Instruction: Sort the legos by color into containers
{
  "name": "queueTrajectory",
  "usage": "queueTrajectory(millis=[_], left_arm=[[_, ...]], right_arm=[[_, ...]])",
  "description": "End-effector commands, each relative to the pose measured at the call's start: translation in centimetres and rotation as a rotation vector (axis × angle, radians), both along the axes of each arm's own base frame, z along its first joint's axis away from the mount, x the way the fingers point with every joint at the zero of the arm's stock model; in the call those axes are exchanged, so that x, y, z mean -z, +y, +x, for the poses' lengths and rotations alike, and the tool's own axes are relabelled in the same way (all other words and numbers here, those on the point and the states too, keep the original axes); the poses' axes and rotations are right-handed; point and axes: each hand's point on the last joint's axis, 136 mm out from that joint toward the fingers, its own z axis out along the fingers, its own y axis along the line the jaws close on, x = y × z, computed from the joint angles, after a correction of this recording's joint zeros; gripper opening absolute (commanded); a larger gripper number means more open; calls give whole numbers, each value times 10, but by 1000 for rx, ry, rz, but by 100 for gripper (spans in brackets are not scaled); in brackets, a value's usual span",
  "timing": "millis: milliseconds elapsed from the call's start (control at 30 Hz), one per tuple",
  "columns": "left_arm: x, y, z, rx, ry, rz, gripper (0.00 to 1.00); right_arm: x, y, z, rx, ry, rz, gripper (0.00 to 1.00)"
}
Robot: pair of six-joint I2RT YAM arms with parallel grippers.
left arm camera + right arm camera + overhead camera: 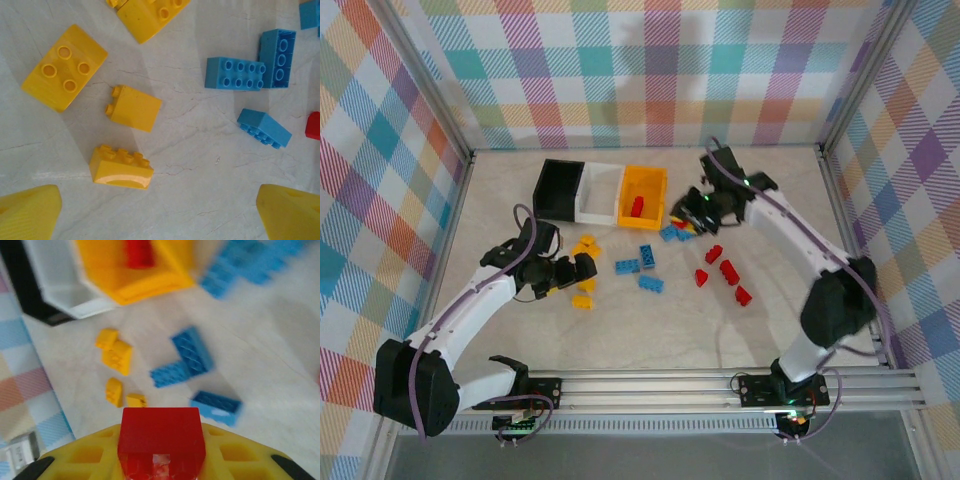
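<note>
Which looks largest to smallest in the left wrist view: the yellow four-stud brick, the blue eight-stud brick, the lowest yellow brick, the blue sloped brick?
1. yellow four-stud brick, clearly largest.
2. blue eight-stud brick and lowest yellow brick: too alike to rank.
3. blue sloped brick, smallest.

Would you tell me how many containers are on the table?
3, side by side toward the far side of the table: the black bin on the left, the white bin in the middle, the yellow-orange bin on the right. None seems hidden.
</note>
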Motion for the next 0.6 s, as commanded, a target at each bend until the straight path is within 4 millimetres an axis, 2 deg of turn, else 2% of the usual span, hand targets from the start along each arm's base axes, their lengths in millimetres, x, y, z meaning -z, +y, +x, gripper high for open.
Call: queueTrajectory(millis=[0,100,167,300,400,567], left_arm=[[-13,-7,5,21,-32,-29,100],[-14,-6,0,23,-20,-25,100],[-15,-5,-3,23,-17,-25,100],[-18,1,-11,16,-12,-9,100],[-18,5,-16,6,-11,-1,100],[-18,8,-20,-13,-10,0,100]], right_arm=[[15,24,16,-209,-12,-61,34],[35,33,44,-258,8,-143,34],[41,40,63,-289,-11,-180,34],[55,53,86,-327,-22,-202,35],[70,58,93,-322,-7,-198,36],[89,59,94,-328,24,-202,38]])
